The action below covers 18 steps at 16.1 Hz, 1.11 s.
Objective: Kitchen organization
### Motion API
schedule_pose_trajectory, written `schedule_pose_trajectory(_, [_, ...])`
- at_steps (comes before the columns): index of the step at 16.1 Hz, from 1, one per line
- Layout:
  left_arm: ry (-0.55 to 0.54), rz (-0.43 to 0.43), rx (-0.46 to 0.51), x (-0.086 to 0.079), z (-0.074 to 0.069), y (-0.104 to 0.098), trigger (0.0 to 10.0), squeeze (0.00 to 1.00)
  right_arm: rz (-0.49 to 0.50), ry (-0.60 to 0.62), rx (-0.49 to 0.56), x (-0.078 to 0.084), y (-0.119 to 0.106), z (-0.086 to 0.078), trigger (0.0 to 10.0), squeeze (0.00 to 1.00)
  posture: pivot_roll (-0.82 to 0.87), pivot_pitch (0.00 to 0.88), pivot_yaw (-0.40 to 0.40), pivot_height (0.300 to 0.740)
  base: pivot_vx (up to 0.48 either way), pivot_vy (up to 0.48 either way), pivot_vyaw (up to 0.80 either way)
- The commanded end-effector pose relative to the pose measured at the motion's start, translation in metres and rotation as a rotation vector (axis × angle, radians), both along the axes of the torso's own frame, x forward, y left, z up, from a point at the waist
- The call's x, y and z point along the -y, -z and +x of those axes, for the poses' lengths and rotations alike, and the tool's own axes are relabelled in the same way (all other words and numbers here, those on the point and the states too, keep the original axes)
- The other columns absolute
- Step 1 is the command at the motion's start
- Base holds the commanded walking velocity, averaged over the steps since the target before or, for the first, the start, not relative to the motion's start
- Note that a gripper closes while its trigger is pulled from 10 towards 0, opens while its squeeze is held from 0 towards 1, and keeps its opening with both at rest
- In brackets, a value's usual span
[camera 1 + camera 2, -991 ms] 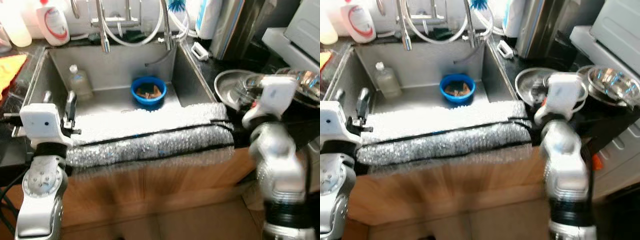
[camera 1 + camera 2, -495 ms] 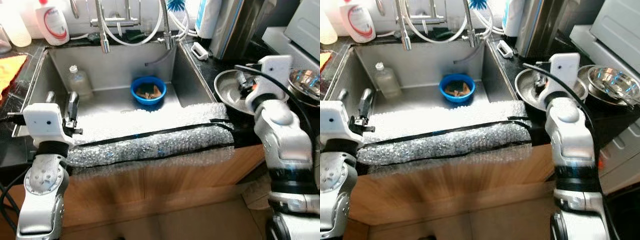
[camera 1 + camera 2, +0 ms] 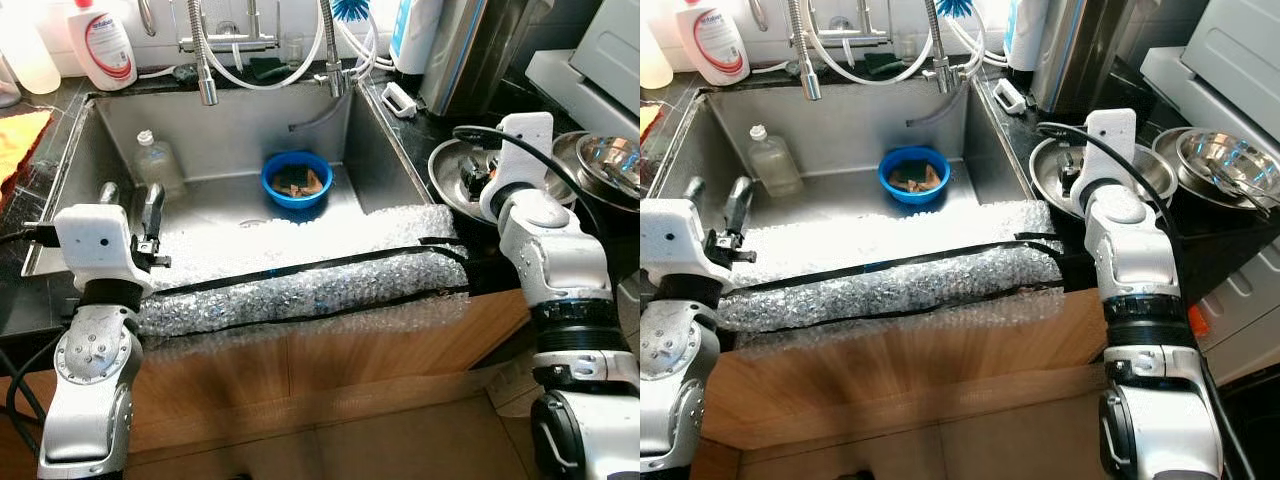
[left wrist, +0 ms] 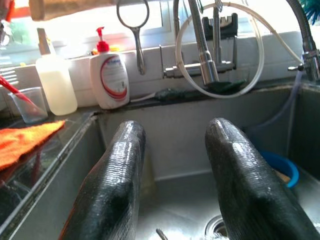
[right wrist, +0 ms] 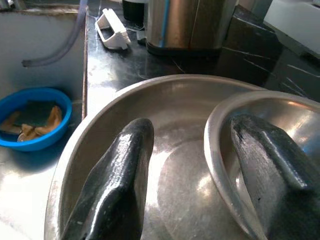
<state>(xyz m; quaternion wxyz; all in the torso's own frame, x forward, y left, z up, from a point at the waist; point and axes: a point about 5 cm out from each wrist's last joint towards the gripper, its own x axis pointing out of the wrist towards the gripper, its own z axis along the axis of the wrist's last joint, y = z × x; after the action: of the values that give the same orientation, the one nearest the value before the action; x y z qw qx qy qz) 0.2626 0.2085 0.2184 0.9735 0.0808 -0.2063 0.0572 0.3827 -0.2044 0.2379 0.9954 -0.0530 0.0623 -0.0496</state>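
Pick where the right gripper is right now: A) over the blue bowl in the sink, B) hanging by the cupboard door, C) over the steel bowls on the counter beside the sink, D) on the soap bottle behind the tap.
C: the right gripper, fingers apart, sits over the big steel bowl on the dark counter, while the blue bowl lies apart in the sink.

A bowl [image 3: 297,181] sits in the sink [image 3: 240,125], a bottle [image 3: 157,163] to its left. Bubble wrap [image 3: 300,275] lies along the sink's front edge. On the counter [image 3: 425,120] to the right rest several metal bowls [image 3: 462,180], some overlapping.
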Motion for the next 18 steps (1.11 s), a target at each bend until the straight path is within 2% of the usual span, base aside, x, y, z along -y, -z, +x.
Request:
schedule_pose_trajectory(1, [0.012, -0.003, 0.000, 0.001, 0.000, 0.000, 10.0, 0.00, -0.024, 0.020, 0.002, 0.003, -0.007, 0.003, 10.0, 0.00, 0.02, 0.136, -0.041, 0.740, 0.000, 0.000, 0.00])
schedule_pose_trajectory(18, [0.053, -0.009, -0.020, 0.006, 0.004, 0.004, 10.0, 0.00, -0.036, 0.068, -0.062, 0.010, 0.005, 0.008, 10.0, 0.00, 0.01, 0.126, -0.042, 0.740, 0.000, 0.000, 0.00])
